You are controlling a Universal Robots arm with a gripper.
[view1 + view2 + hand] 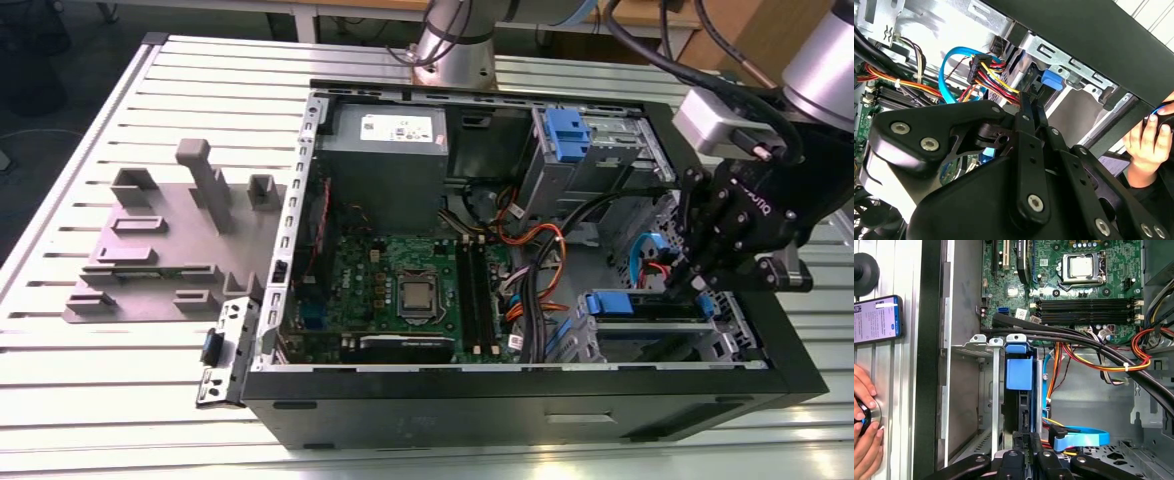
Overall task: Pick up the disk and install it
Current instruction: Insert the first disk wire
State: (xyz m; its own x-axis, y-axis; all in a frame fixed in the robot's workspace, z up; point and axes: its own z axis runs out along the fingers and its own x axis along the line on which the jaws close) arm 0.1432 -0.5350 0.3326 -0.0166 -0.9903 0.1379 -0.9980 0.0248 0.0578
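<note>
From my station I count one open case [534,410] lying on the slatted counter [107,400], and one grey stand [160,240] beside it at the exterior view's left. There is one motherboard [400,270] inside the case. I see two blue carriers. One [567,135] sits in the far bay. The other belongs to the disk [647,305], which is in the near bay at the exterior view's right.

In the first wrist view the disk [1018,375] stands edge-on between the bay's metal rails, its blue tab towards the motherboard. One blue cable [1079,436] curls just beside it.

The gripper [685,287] reaches down into the case, its tip at the disk's end. In the first wrist view the gripper [1026,447] lines up with the disk's narrow edge. In the second wrist view the gripper [1025,100] points at the blue tab [1051,80]. It is nearly closed, but I cannot tell whether it is gripping the disk.

Outside the case wall lies one phone [876,319], and a person's hand [865,450] rests on the counter near it.
</note>
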